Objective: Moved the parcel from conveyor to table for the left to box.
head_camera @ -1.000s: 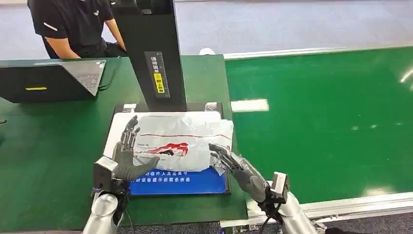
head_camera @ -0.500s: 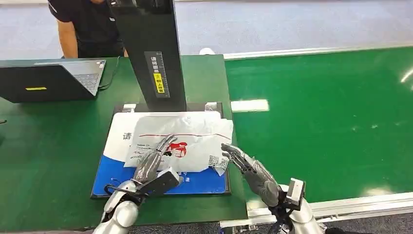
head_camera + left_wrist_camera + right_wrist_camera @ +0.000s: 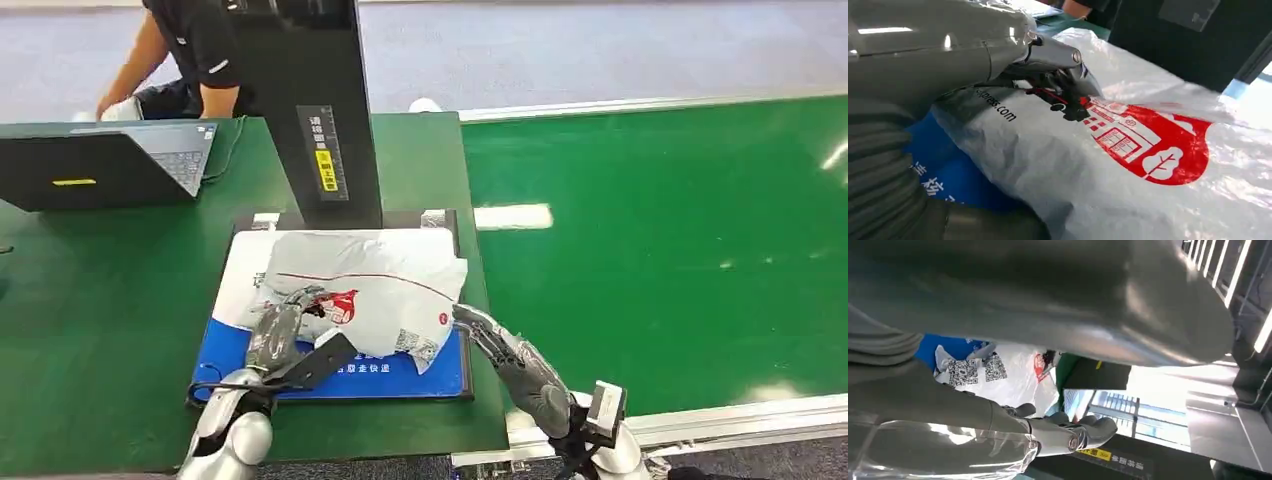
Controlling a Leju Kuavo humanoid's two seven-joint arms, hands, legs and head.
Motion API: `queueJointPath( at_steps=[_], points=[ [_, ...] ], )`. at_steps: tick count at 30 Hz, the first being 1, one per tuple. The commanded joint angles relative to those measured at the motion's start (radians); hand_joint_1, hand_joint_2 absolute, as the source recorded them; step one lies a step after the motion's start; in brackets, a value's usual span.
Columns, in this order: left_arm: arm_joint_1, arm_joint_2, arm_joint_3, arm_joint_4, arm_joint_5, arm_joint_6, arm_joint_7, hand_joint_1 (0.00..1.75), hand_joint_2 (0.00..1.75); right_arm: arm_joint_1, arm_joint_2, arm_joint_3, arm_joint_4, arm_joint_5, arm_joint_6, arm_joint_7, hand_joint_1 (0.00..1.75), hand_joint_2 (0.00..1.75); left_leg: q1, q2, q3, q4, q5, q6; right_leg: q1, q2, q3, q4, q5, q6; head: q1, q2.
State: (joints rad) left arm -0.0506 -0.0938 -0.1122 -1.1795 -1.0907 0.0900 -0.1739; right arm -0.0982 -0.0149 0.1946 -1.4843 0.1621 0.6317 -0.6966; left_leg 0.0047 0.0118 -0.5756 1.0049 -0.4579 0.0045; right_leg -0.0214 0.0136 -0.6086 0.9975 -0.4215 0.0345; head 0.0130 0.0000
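Head view puts our parcel (image 3: 365, 290), a soft, crinkly plastic mailer (light and slippery, we judge), at frame centre on the blue mat (image 3: 440, 372). Our left hand (image 3: 280, 330) pinches its near edge; our right hand (image 3: 510, 360) reaches alongside, fingers spread, empty.

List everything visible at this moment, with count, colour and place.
parcel: one, white bag with red print, lying on the mat
mat: one, blue and white, on the table under the parcel
table: one, green, left side
conveyor: one, green belt, right side
laptop: one, black, far left of the table
black column: one, behind the mat
person: one, dark shirt, behind the laptop
left hand: grey, gripping the parcel's near edge
right hand: grey, fingers apart, beside the parcel's corner
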Motion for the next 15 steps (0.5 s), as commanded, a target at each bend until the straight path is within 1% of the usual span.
queueJointPath(
  at_steps=[1,6,7,8,9,10,11,12,14,15],
  points=[
    [-0.002,-0.011,0.047,0.01,0.014,0.023,-0.028,1.75,1.75,0.016,0.032,-0.041,0.016,0.008,0.008,0.003,0.0,0.0,0.0,-0.002,0.003,-0.002,0.0,-0.001,0.001,-0.002,0.003,-0.001,0.0,-0.003,0.0,0.0],
    [0.008,-0.012,0.066,0.0,0.023,0.04,-0.025,1.75,1.75,0.02,0.037,-0.05,0.02,0.004,0.008,0.0,0.0,0.0,0.0,-0.001,0.002,-0.001,0.0,-0.001,0.001,-0.001,0.002,0.0,0.0,-0.002,0.0,0.0],
    [0.008,-0.014,0.08,-0.001,0.018,0.064,-0.009,1.75,1.75,0.022,0.039,-0.052,0.019,0.003,0.008,-0.001,0.0,0.0,0.0,-0.001,0.003,-0.001,0.0,-0.001,0.001,-0.002,0.002,-0.001,0.0,-0.003,0.0,0.0],
    [0.005,-0.018,0.112,0.0,0.01,0.119,0.022,1.75,1.75,0.025,0.045,-0.057,0.011,0.003,0.01,-0.001,0.0,0.0,0.001,-0.001,0.001,-0.001,0.0,-0.001,0.001,-0.001,0.001,0.0,0.0,-0.002,0.0,0.0],
    [0.002,-0.008,0.118,0.001,0.01,0.118,0.022,1.75,1.75,0.026,0.047,-0.057,0.009,0.003,0.01,-0.001,0.0,0.0,0.001,-0.001,0.002,-0.001,0.0,-0.001,0.001,-0.001,0.002,-0.001,0.0,-0.003,0.0,0.0],
    [0.0,-0.008,0.141,0.001,0.012,0.137,0.031,1.75,1.75,0.032,0.049,-0.059,0.0,0.002,0.011,-0.001,0.0,0.0,0.001,0.0,0.002,-0.001,0.0,-0.001,0.001,-0.001,0.001,0.0,0.0,-0.002,0.0,0.0],
    [-0.007,-0.007,0.187,0.005,0.001,0.198,0.059,1.75,1.75,0.041,0.052,-0.064,-0.011,0.005,0.013,0.001,0.0,0.0,0.001,-0.001,0.002,-0.001,0.0,-0.001,0.001,-0.001,0.001,0.0,0.0,-0.003,0.0,0.0],
    [-0.01,-0.003,0.204,0.006,0.003,0.196,0.051,1.75,1.75,0.045,0.053,-0.067,-0.016,0.006,0.015,0.002,0.0,0.0,0.001,0.0,0.001,-0.001,0.0,-0.001,0.001,0.0,0.001,0.0,0.0,-0.002,0.0,0.0],
    [-0.019,0.003,0.289,0.005,0.014,0.293,0.056,1.75,1.75,0.057,0.054,-0.077,-0.021,0.008,0.016,0.005,0.0,0.0,0.001,-0.001,0.001,0.0,0.0,-0.001,0.001,-0.001,0.001,0.0,0.0,-0.002,0.0,0.0],
    [-0.022,0.016,0.313,0.008,0.02,0.289,0.041,1.75,1.75,0.062,0.054,-0.082,-0.023,0.009,0.018,0.005,0.0,0.0,0.001,-0.001,0.002,-0.001,0.0,-0.001,0.001,-0.001,0.001,0.0,0.0,-0.003,0.0,0.0]
  ],
)
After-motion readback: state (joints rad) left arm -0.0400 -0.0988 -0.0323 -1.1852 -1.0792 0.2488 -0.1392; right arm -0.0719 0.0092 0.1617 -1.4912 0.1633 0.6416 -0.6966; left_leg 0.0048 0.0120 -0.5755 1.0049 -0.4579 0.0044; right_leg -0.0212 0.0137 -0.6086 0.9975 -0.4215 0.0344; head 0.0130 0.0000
